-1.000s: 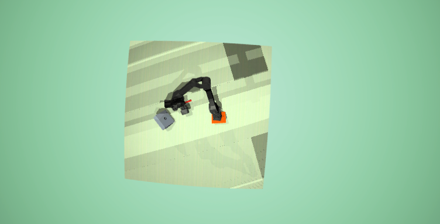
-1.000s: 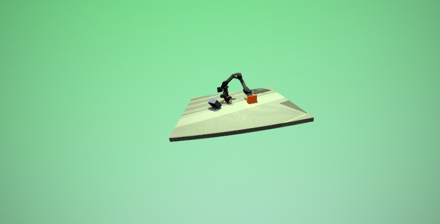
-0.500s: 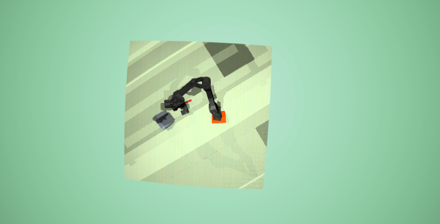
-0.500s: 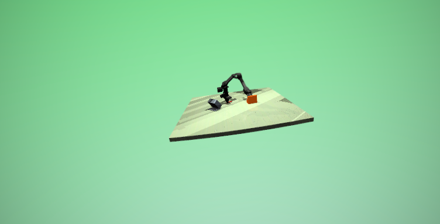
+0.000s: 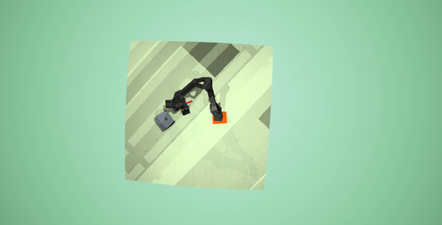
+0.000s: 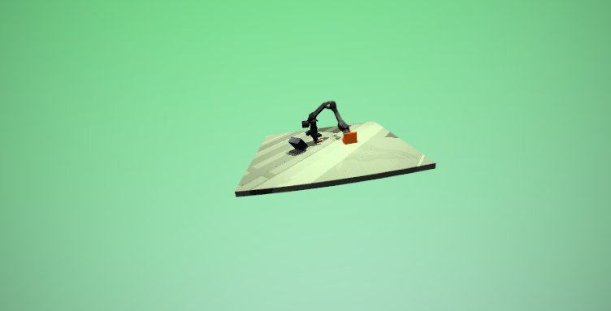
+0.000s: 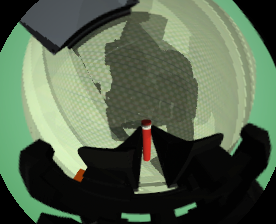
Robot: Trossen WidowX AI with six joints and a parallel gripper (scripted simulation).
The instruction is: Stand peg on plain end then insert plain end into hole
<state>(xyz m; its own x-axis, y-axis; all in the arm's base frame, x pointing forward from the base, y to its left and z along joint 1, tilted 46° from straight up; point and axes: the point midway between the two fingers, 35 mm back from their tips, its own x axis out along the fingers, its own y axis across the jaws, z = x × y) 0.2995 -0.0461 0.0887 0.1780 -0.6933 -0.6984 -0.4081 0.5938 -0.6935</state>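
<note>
Here's your end effector (image 5: 184, 103) (image 6: 315, 140) (image 7: 147, 131), down low at the desk (image 5: 201, 161) (image 6: 342, 159) (image 7: 49, 100), fingers drawn in to a narrow gap and gripping the red peg (image 5: 188, 101) (image 6: 318, 140) (image 7: 147, 145)! Your peg sits between the fingertips by its white band (image 7: 146, 127), and its red length runs out on the side toward the orange base plate (image 5: 224, 121) (image 6: 349, 138) (image 7: 80, 175); you can't tell whether it lies flat or tilts a little

Now the room around you: the grey sloped panel (image 5: 160, 123) (image 6: 296, 143) (image 7: 76, 20) is the near obstacle, close by but apart from the fingers, its hole (image 5: 166, 118) showing from above. Toward the base plate, you have a wider gap under the bent arm (image 5: 211, 96) (image 6: 340, 118), and the desk's outer edges are well apart from your fingers on every side
</note>
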